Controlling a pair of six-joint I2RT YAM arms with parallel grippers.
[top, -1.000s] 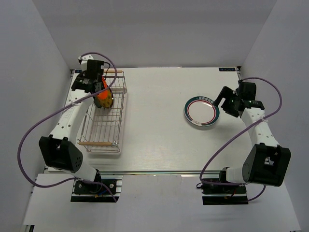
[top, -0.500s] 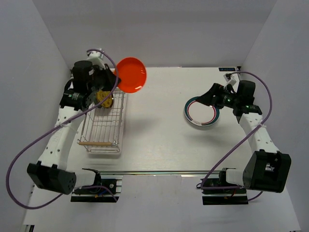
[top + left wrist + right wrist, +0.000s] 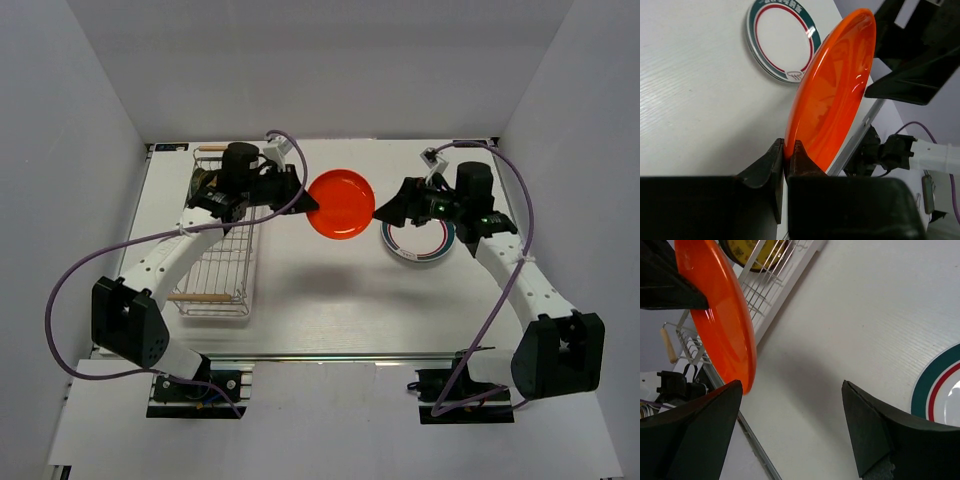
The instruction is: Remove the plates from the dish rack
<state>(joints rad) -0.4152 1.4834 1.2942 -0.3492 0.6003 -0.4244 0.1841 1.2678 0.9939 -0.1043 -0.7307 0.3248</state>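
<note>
My left gripper (image 3: 306, 203) is shut on the rim of an orange-red plate (image 3: 341, 204) and holds it in the air over the middle of the table; the left wrist view shows the plate (image 3: 832, 90) pinched between the jaws. My right gripper (image 3: 388, 212) is open, right beside the plate's right edge, which also shows in the right wrist view (image 3: 720, 315). A white plate with a green-red rim (image 3: 420, 233) lies flat on the table under the right arm. The dish rack (image 3: 215, 260) stands at the left with a yellow-brown plate (image 3: 754, 251) upright at its far end.
White walls close the table in at the back and sides. The rack's near wooden handle (image 3: 204, 296) lies towards the front edge. Purple cables loop from both arms.
My left arm has lifted the orange-red plate out of the rack and carried it right to the table's middle. My right arm has swung left from the white plate towards it.
</note>
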